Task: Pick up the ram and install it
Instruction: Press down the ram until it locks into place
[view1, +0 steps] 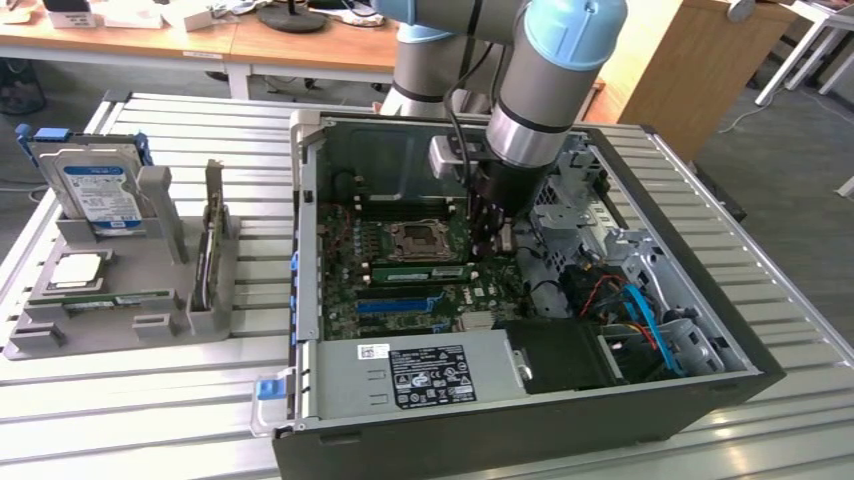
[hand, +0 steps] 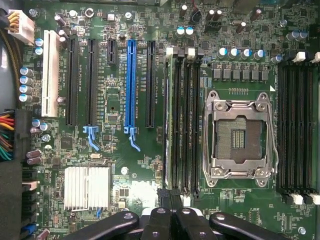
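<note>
Hanging low inside the open computer case (view1: 561, 440) on the table (view1: 134, 400), the pincer (view1: 490, 243) points straight down at the motherboard (hand: 115, 110). Its fingers are drawn fully together, and nothing can be seen clamped between them. The ram (hand: 169, 125) stands on edge in a memory slot, in the bank just beside the empty processor socket (hand: 239, 135), on the side of that bank farthest from the socket. One end of the stick lies directly under the closed pincer (hand: 172, 214). Its long axis runs straight away from the fingertips along the slot, parallel to the neighbouring empty slots. Whether the tips actually press on that near end or hover just above it cannot be told. From the wrist the stick is a thin green sliver seen edge-on. In the exterior view the ram (view1: 420, 271) shows as a long, narrow green board lying level in its slot, beside the pincer.
</note>
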